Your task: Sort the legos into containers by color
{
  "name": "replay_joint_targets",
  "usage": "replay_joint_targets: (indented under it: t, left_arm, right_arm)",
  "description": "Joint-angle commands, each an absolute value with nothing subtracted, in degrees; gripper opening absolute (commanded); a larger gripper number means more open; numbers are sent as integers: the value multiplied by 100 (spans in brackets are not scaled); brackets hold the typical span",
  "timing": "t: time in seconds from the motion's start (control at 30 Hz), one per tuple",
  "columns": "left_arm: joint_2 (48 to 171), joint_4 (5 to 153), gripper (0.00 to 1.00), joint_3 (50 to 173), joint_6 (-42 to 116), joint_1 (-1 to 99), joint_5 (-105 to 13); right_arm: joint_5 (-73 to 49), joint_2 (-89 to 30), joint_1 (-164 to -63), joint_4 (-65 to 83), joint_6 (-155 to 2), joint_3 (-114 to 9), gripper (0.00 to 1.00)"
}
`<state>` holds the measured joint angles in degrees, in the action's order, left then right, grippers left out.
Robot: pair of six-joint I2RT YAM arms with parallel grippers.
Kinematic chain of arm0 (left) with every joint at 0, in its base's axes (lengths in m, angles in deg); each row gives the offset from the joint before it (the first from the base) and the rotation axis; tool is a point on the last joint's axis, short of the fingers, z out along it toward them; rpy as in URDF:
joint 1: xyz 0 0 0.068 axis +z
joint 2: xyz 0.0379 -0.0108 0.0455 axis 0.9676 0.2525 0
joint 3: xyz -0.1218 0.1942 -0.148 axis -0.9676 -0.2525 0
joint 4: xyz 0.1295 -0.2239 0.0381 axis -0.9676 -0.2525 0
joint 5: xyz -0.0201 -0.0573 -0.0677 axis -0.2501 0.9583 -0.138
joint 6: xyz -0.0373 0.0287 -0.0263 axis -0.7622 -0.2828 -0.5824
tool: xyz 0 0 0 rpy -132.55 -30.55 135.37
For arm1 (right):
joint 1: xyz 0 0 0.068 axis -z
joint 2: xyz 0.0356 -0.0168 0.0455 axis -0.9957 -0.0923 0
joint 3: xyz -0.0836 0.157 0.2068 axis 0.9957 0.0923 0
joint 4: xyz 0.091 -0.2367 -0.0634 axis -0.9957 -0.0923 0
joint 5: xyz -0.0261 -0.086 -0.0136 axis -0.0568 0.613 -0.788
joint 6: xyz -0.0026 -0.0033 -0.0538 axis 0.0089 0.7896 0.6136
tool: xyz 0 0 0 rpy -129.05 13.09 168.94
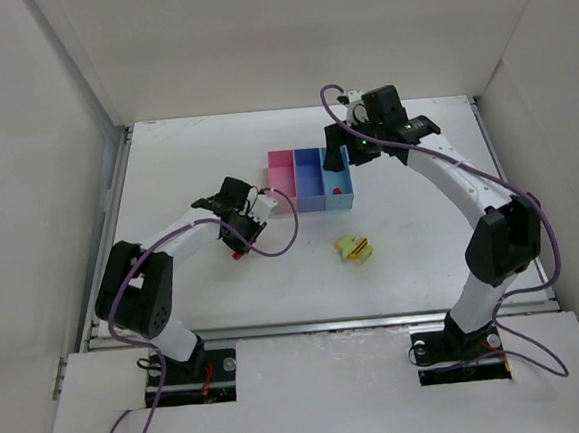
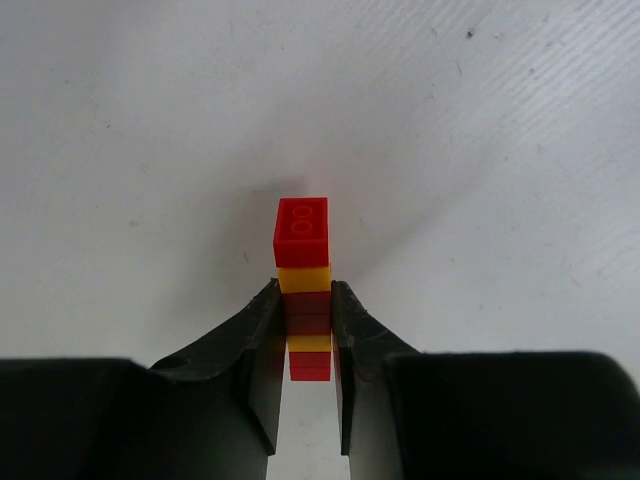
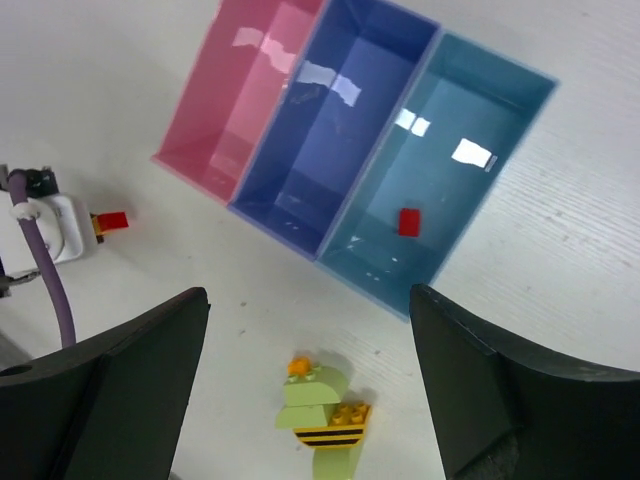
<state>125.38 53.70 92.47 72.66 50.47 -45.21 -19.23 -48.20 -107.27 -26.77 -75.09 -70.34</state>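
My left gripper [image 2: 303, 300] is shut on a stack of red and yellow-orange legos [image 2: 302, 250], held just above the table. In the top view that gripper [image 1: 236, 243] is left of the bins. The pink bin [image 1: 282, 177], medium blue bin [image 1: 309, 175] and light blue bin [image 1: 346, 200] stand joined in a row. A red lego [image 3: 409, 221] lies in the light blue bin [image 3: 470, 120]. My right gripper [image 3: 308, 295] is open and empty, high above the bins' near end. A lime and yellow clump [image 3: 325, 410] lies on the table below it, and it shows in the top view [image 1: 353, 249].
White walls enclose the table on the left, back and right. The left gripper's cable [image 3: 50, 270] and white wrist part [image 3: 60, 225] show at the left of the right wrist view, with the held stack [image 3: 112, 221] beside them.
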Motion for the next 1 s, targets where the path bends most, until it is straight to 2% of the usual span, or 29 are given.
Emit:
replay_joint_targets:
  t: [0.0, 0.03, 0.07, 0.27, 0.53, 0.77, 0.97]
  left_arm:
    - [11786, 5019, 0, 9830, 7386, 5059, -4292]
    - [11707, 4948, 0, 9971, 7387, 5059, -4108]
    - [11645, 4878, 0, 10129, 7466, 5059, -3994]
    - [11399, 4614, 0, 11062, 7519, 4866, -3395]
    - [11399, 4561, 0, 11704, 7519, 4602, -2999]
    - [11522, 4614, 0, 11906, 7466, 4452, -3052]
    - [11522, 4728, 0, 11906, 7405, 4452, -3306]
  right_arm:
    - [-2814, -4397, -10756, -2259, -7582, -6992, 87]
    - [-2998, -4397, -10756, -2171, -7644, -6992, 88]
    - [-3409, -4397, -10756, -2118, -7697, -6992, 100]
    - [-4518, -4344, -10756, -1031, -8610, -6755, 100]
    - [-4995, -4730, -11168, -157, -9534, -6702, 87]
    - [-5118, -5135, -11371, -219, -9727, -7071, 87]
    - [-5232, -5082, -11424, -219, -9727, -6816, 74]
